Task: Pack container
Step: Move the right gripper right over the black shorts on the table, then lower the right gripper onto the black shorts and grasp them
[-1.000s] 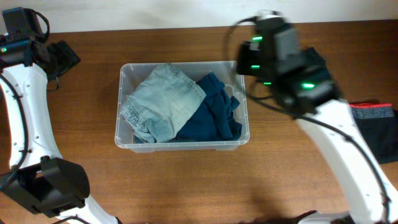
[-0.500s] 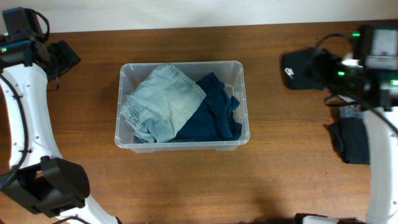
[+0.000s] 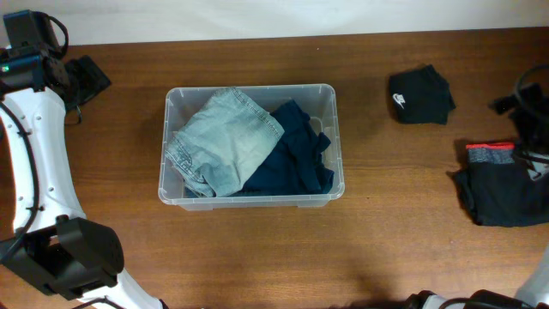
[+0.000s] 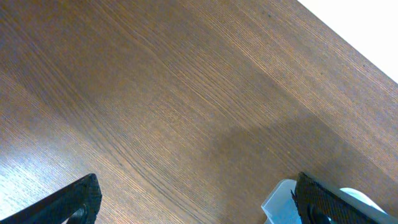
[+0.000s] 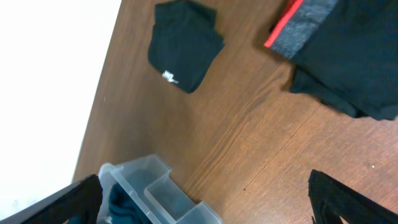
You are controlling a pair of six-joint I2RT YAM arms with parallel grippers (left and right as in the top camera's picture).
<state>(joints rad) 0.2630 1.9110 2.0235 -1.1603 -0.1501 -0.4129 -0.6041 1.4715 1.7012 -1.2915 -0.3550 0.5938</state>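
Counting two garments (image 3: 225, 137) in container (image 3: 257, 89), perhaps two outside.

Clear container (image 3: 257, 201), light-blue denim (image 3: 225, 137), navy garment (image 3: 296, 159), brown wood-grain table (image 3: 257, 257)

Crops and occlusions, all three views

Left wrist view: left gripper (image 4: 196, 193) shows fingertips only, cut at both bottom corners; container (image 4: 281, 202) is just a corner, cut at 5 o'clock. Right wrist view: right gripper (image 5: 202, 186) is two blurred dark tips (bottom corners again); the container is cut at 7 o'clock, and the black garment with red band (image 5: 348, 56) runs off at 2 o'clock. Overhead: right arm (image 3: 530, 112) cropped at 3 o'clock; left gripper's jaws too small to resolve at 10 o'clock; denim garment (image 3: 225, 137) covers part of blue garment (image 3: 296, 159); logo on small black garment (image 3: 420, 94) unreadable.
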